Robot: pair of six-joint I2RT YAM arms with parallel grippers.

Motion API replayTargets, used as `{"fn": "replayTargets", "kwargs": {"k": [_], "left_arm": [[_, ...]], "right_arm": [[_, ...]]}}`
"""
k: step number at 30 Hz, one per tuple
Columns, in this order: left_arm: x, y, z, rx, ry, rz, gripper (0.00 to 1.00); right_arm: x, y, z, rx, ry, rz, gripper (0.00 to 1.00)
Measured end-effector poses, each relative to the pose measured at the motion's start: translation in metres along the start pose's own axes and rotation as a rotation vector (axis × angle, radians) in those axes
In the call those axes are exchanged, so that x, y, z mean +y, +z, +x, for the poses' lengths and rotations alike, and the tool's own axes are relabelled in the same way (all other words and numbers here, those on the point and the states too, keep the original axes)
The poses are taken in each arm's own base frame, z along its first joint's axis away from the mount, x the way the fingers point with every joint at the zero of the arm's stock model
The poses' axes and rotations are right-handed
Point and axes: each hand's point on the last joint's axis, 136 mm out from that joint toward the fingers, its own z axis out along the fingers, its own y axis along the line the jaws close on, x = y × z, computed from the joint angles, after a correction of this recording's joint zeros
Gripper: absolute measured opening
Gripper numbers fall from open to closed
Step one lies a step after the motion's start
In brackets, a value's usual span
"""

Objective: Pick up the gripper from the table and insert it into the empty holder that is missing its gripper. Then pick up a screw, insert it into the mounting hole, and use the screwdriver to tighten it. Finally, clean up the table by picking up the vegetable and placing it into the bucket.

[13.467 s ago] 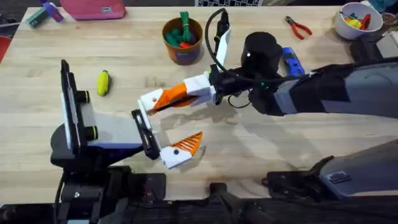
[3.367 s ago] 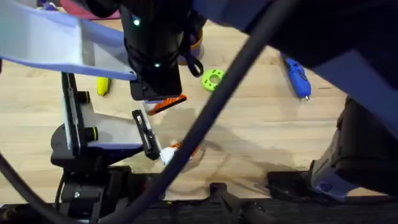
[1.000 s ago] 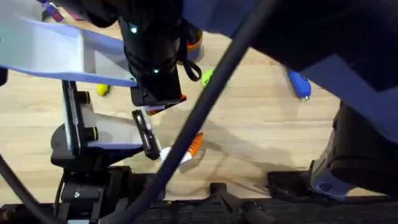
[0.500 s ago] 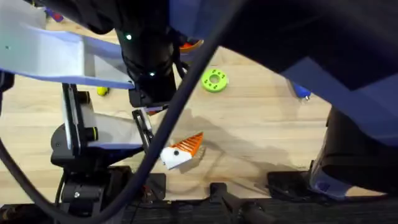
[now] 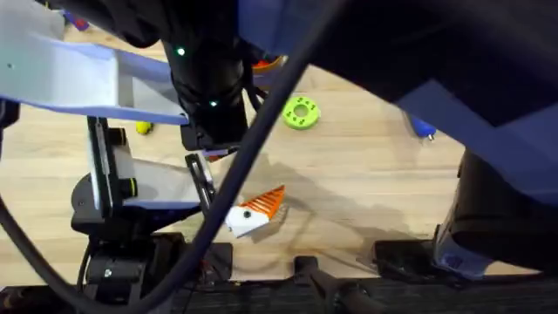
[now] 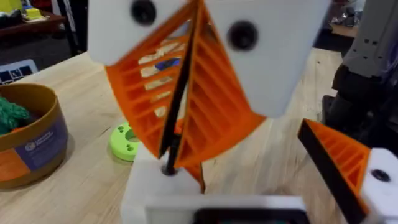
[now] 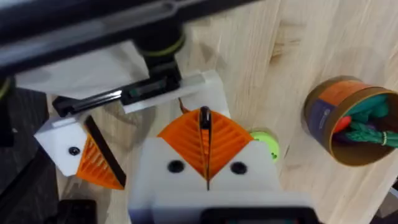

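right arm [image 5: 418, 52] reaches across close under the overhead camera, big dark blur over most of the table [image 5: 366, 183]. left arm [image 5: 113, 187] sits low at its own side.

left gripper [image 5: 234, 181]: jaws apart, nothing between them. one finger [image 6: 339, 162] carries an orange ribbed pad on a white block. the other is the holder [image 6: 155, 186], a white angular block with the gripper in it.

right gripper [image 7: 204, 121]: white blocks with orange ribbed pads pressed together, a thin dark strip in the seam between them. pad tips come down right onto the holder.

bucket [image 7: 348, 121]: round orange-brown cup with a purple-blue band, upright on the table beyond the two grippers, green and red toys inside.

green disc [image 5: 301, 113] lies flat on the table, between the bucket and the grippers.

screwdriver [image 5: 423, 131]: just a blue end sticks out from under the right arm, well apart from the holder.

vegetable [image 5: 142, 128]: small yellow bit on the table beside the left arm, mostly hidden.

gripper [image 6: 191, 174]: small orange sliver below the right pad tips, sticking out from the edge of the holder. ribs and shape hidden. it is seated in the holder.
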Motion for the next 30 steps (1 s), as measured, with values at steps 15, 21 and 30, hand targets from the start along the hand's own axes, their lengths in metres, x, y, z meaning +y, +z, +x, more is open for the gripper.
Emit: {"fn": "replayTargets", "kwargs": {"k": [15, 21, 30], "left_arm": [[0.000, 0.000, 0.000, 0.000, -0.010, -0.001, 0.970], [0.000, 0.000, 0.000, 0.000, -0.014, 0.000, 0.971], [0.000, 0.000, 0.000, 0.000, -0.017, 0.000, 0.970]], "right_arm": [[-0.001, 0.004, -0.001, 0.003, 0.004, -0.002, 0.006], [-0.003, 0.005, -0.004, -0.008, 0.015, 0.005, 0.006], [-0.003, 0.016, -0.004, 0.014, 0.023, -0.010, 0.006]]}}
